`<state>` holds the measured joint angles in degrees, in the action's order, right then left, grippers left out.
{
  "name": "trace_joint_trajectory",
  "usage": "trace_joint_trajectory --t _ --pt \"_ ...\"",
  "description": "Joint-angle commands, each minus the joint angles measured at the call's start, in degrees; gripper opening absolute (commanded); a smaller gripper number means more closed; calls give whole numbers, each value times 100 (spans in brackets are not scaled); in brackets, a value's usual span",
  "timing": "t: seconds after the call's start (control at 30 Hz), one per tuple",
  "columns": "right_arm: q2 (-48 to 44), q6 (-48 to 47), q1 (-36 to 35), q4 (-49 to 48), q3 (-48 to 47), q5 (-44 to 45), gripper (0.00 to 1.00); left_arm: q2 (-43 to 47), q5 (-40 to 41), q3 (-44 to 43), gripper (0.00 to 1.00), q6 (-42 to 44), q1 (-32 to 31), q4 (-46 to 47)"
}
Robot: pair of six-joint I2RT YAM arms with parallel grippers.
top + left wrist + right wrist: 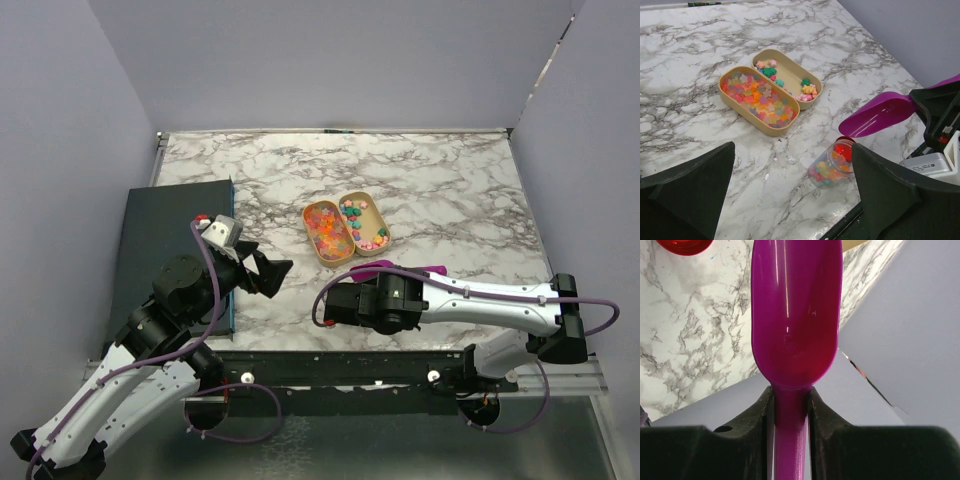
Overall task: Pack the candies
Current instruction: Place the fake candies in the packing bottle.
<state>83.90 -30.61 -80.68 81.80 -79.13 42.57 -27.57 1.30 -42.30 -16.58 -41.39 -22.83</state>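
The candies fill the left tan oval tray and lie sparsely in the right tray; both trays show in the left wrist view. A clear jar stands upright, partly filled with candies, with a red lid just behind it. My right gripper is shut on the handle of the empty purple scoop, held above the jar. My left gripper is open and empty, raised to the left of the jar.
A dark flat mat lies at the table's left side under my left arm. Grey walls enclose the marble table on three sides. The black front rail runs along the near edge.
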Motion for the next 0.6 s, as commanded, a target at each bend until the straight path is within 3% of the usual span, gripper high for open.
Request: trace_joint_trajectory --t 0.0,0.27,0.57 --pt "-192 -274 -44 -168 -52 293 0 -2 -24 56 99 57 -19 59" --pt "-590 -87 55 -1263 -257 -329 0 -13 -42 54 99 51 -17 66" --pt "-218 630 1121 -1773 -827 -1358 1 -42 -34 56 99 47 -18 64"
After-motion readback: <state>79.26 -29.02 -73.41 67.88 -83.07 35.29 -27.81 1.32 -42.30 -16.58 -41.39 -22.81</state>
